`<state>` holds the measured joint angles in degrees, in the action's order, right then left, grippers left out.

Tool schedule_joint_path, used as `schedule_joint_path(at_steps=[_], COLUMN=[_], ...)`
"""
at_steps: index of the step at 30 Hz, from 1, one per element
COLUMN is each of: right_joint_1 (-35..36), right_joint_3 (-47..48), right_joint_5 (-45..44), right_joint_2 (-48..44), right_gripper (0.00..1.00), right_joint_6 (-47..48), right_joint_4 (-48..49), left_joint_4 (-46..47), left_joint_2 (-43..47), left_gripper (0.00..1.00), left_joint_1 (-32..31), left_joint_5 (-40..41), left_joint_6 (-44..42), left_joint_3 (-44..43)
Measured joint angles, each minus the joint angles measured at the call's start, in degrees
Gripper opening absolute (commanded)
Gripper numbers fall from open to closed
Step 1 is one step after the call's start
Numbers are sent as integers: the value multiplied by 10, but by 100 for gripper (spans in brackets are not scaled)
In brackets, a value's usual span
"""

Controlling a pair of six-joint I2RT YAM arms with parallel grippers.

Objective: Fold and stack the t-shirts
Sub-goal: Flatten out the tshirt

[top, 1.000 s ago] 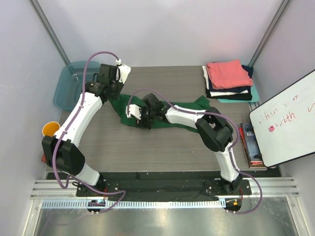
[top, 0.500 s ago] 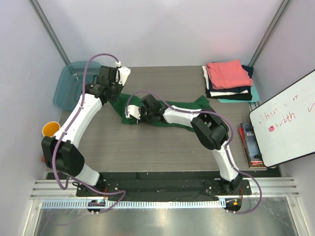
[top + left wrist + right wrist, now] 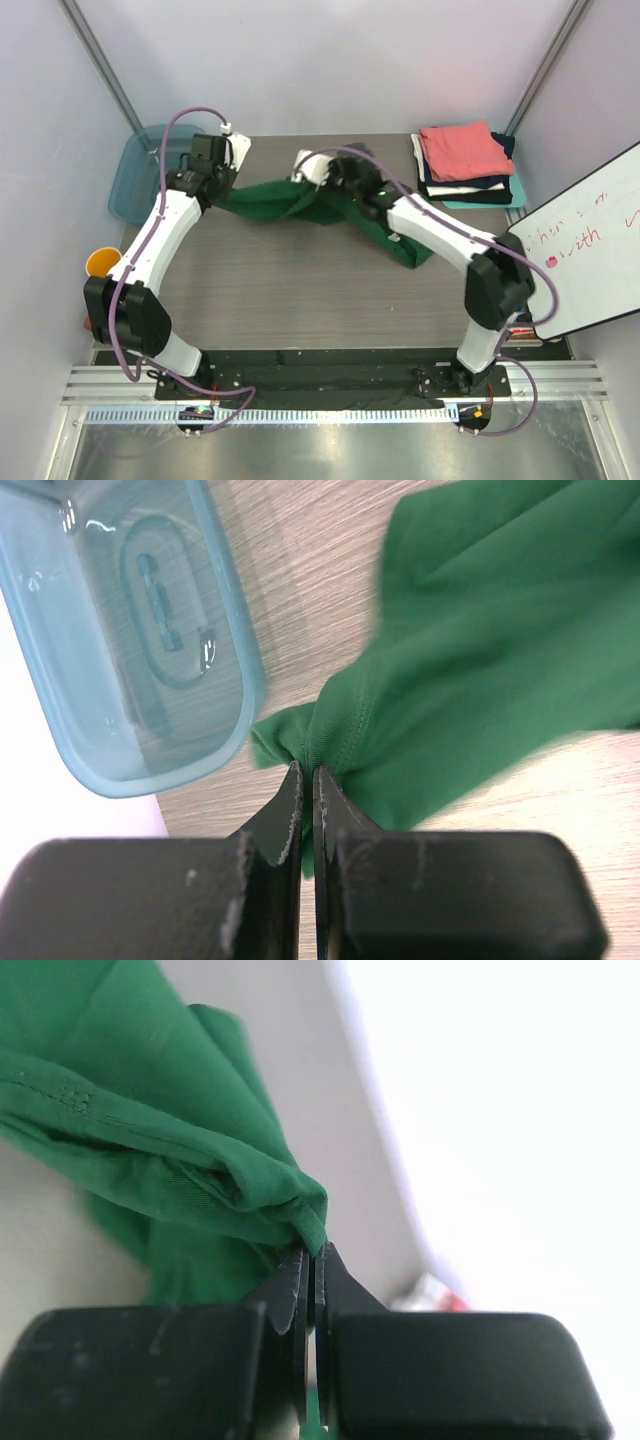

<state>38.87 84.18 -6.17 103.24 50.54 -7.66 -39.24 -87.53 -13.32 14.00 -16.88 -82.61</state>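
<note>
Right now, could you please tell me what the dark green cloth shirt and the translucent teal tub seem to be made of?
Dark green shirt: soft knit cloth, likely cotton jersey, matte; it drapes, bunches into folds and shows a stitched hem. Translucent teal tub: apparently hard moulded plastic, glossy; the grain of the table shows through it and its rim catches sharp highlights.

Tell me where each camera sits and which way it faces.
Top external: above and behind the bases, looking down at the table; both arms, left gripper, right gripper show.
Left wrist: on that arm, looking past shut fingers at green t-shirt and teal tub.
Right wrist: likewise, shut fingers pinching the green t-shirt.
Shared: all three see the green t-shirt.
</note>
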Motion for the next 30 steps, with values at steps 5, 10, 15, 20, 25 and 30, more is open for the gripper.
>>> schedule_joint_path(at_steps=[5,10,15,20,25,30], right_joint_1=[-47,-69,-84,-98,-106,-122], right_joint_3=[-30,-79,-110,-111,-110,-95], right_joint_5=[-57,-76,-73,-61,-83,-109], right_joint_2=[-99,-157,-181,-184,-182,-166], right_gripper=[1,1,1,1,1,1], right_joint_6=[17,33,41,41,55,97], right_joint_4=[12,10,-10,-16,21,150], left_joint_4=[7,19,24,24,22,41], left_joint_2=[-22,-50,-66,-77,-86,-93], left_gripper=[0,0,0,0,0,0], left_joint_1=[3,1,1,-2,-4,-9], left_joint_5=[2,2,1,0,2,6], left_joint_6=[0,0,2,5,-2,-28], left_joint_3=[-20,-61,-103,-135,-162,-205])
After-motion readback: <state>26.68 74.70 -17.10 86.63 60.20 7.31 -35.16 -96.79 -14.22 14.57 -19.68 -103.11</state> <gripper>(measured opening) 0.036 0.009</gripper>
